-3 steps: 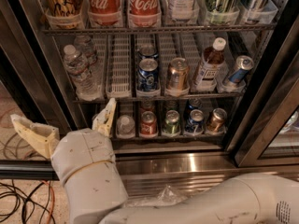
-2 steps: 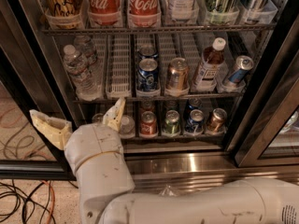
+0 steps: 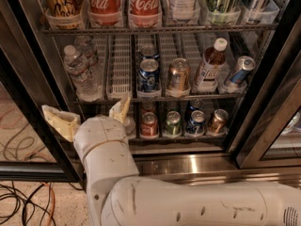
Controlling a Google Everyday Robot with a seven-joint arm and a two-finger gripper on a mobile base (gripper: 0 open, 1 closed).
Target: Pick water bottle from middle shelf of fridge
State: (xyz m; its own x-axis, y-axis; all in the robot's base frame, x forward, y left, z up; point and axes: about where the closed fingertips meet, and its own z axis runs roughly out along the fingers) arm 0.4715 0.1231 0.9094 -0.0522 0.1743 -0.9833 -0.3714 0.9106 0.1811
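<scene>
Scuffed white arm [image 3: 188, 206], rounded wrist [image 3: 101, 138]; cream wedge jaws spread, low before the fridge [image 3: 188, 164]

The gripper [image 3: 87, 109] has risen and shifted right, seemingly nearer the middle shelf [image 3: 120, 66].

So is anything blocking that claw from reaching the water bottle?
Nothing visible does. The gripper, open, sits just below the water bottle, outside the fridge. Only the thin front rail of the middle shelf crosses at the bottle's foot.

Clear ribbed plastic water bottle [image 3: 77, 74], white cap; white ribbed lane trays [image 3: 120, 67] on metal-wire middle shelf [image 3: 188, 97]. Cream two-finger gripper [image 3: 85, 104], fingers spread, below shelf's left end. Dark-framed fridge [image 3: 40, 86].
</scene>
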